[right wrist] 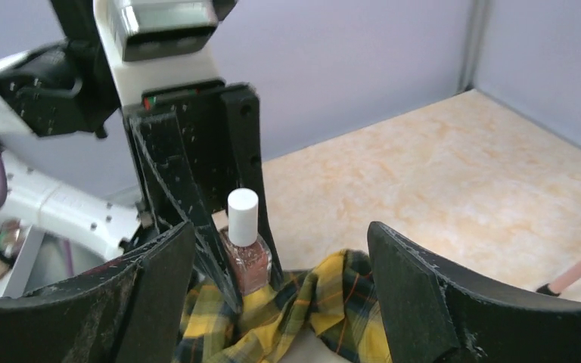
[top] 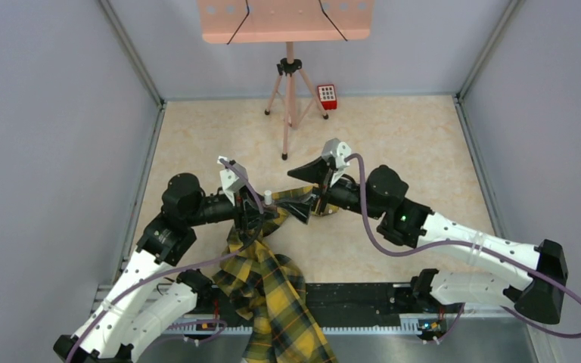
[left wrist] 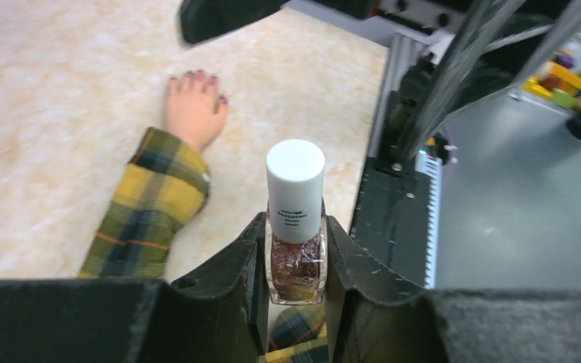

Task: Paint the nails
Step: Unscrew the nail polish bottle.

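My left gripper (left wrist: 295, 261) is shut on a nail polish bottle (left wrist: 296, 249) with a white cap (left wrist: 295, 178) and holds it upright over the plaid cloth. Beyond it, the pale mannequin hand (left wrist: 193, 113) lies flat on the table, with dark red nails (left wrist: 200, 76) and a yellow-black plaid sleeve (left wrist: 155, 204). My right gripper (right wrist: 280, 238) is open and empty. It faces the bottle (right wrist: 246, 253) from a short way off, above the sleeve (right wrist: 333, 306). In the top view the two grippers (top: 266, 206) (top: 302, 203) meet mid-table, and the hand is hidden there.
The plaid shirt (top: 272, 291) trails off the table's near edge over the black rail (top: 363, 299). A pink tripod (top: 290, 98) carrying a pink board (top: 284, 19) stands at the back. A small red keypad box (top: 327, 97) sits by the back wall.
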`<state>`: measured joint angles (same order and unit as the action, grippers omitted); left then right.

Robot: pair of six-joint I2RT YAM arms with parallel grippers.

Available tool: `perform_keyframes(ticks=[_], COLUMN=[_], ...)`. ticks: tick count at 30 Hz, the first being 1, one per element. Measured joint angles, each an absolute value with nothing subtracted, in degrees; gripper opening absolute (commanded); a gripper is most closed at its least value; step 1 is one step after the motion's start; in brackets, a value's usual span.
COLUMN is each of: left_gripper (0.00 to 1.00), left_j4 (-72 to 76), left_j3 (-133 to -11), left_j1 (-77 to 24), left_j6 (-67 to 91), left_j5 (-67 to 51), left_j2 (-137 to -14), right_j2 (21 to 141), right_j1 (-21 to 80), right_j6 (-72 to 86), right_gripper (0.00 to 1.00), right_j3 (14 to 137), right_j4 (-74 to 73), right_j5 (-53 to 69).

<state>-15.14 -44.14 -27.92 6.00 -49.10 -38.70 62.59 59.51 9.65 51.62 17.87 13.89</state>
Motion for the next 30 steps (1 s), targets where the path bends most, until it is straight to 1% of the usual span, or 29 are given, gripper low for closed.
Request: perform_keyframes(ticks=[2, 5, 9, 12, 15, 22, 30], left_gripper=[0.00, 0.00, 0.00, 0.00, 0.00, 0.00, 0.00], left_j4=[-15.5, -16.2, -17.9, -18.6, -18.6, -18.6, -18.7], left_j3=[-44.1, -44.1, -44.1, -44.1, -44.1, -44.1, -44.1], left_j1=[-27.9, -27.9, -27.9, -27.9, -27.9, -27.9, -27.9], left_j6=[5.8, 5.6, 5.7, 5.8, 5.9, 5.9, 5.8], left_j5=[-45.6, -39.0, -26.9, -23.6, -21.8, -21.1, -21.1], left_j2=[-38.5, -37.9, -37.6, -37.8, -37.8, -38.7, -38.9], right_j2=[61.5, 61.1, 61.6, 63.4, 67.0, 75.9, 78.9], right_j1=[59.5, 59.5, 59.5, 59.7, 60.6, 62.0, 62.2], right_j6=[10.2, 11.7, 14.9, 17.4, 19.2, 21.2, 22.2], right_gripper=[0.81, 0.78, 0.72, 0.69, 0.67, 0.59, 0.52], right_j3=[50.9, 50.7, 50.2, 50.2, 51.1, 56.7, 59.7], right_j4=[18.9, 21.2, 23.0, 24.6, 24.9, 22.5, 22.5], right_j5=[10.7, 6.3, 0.3, -3.6, -6.3, -6.3, -4.9])
